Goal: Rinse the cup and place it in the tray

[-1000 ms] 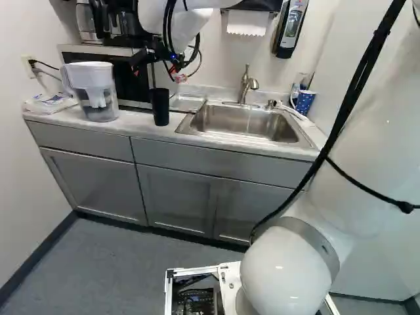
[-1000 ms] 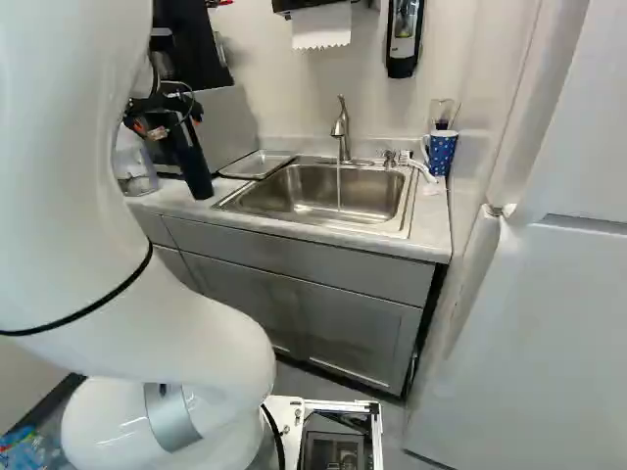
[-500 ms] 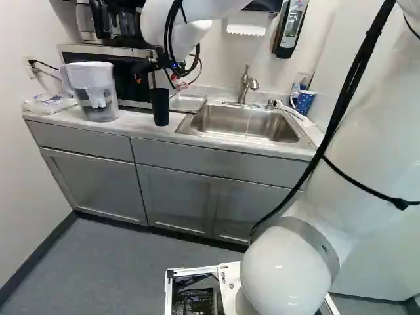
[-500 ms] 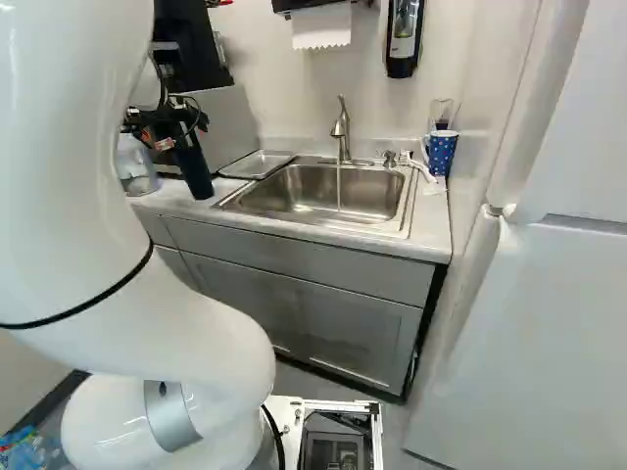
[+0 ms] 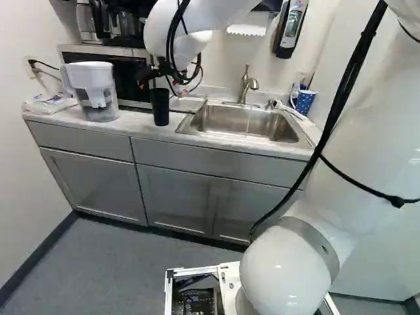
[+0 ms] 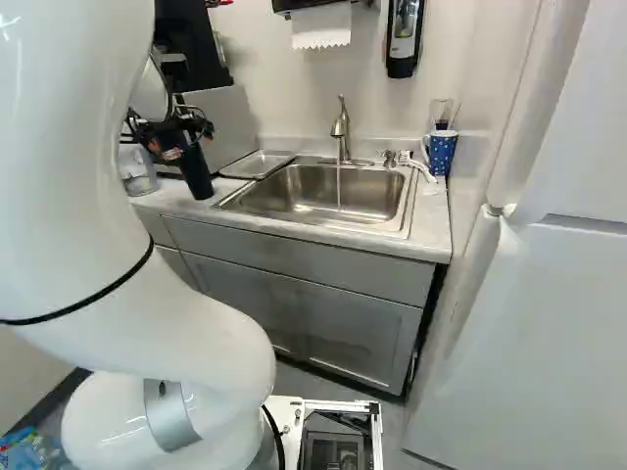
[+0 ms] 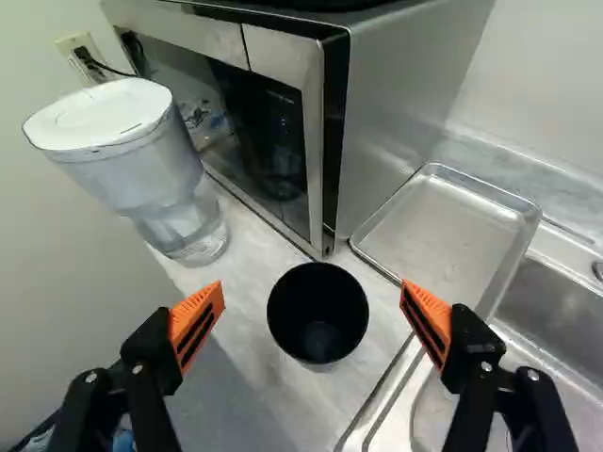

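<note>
Beside the microwave (image 7: 405, 94), the counter (image 7: 250, 268) holds a tray (image 7: 452, 231)

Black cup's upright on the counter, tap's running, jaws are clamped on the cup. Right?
Not the jaws: the wrist view shows them wide open, with a gap between each side and the black cup. The rest holds: the cup is upright on the counter, and the tap is running.

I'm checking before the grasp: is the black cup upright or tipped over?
Upright: the black cup stands on the counter, its round mouth facing up toward the wrist camera.
</note>
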Controlling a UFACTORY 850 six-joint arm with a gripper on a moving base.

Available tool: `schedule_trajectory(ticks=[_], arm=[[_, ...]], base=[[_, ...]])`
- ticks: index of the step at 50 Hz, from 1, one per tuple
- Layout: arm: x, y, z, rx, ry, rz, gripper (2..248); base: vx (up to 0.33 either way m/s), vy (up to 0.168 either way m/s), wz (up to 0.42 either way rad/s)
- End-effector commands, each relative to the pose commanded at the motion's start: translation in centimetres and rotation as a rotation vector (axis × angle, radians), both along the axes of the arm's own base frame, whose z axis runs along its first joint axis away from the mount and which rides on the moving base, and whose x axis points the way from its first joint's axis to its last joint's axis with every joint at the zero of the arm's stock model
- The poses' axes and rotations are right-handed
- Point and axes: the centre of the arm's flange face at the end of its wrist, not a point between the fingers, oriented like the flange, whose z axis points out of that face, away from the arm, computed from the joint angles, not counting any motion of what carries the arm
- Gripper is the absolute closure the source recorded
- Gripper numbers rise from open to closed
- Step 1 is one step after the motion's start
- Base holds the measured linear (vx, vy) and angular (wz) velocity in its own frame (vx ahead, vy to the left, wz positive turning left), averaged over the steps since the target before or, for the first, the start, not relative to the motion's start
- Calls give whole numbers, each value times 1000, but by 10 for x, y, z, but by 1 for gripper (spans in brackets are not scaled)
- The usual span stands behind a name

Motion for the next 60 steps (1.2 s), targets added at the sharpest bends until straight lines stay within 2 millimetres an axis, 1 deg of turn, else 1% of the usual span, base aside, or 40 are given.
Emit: schedule_trajectory(ticks=[46, 60], arm=[[0, 5, -42, 15, -32, 5, 3], [1, 3, -55, 18, -40, 0, 3]], base=[[0, 0, 0], [0, 0, 0]])
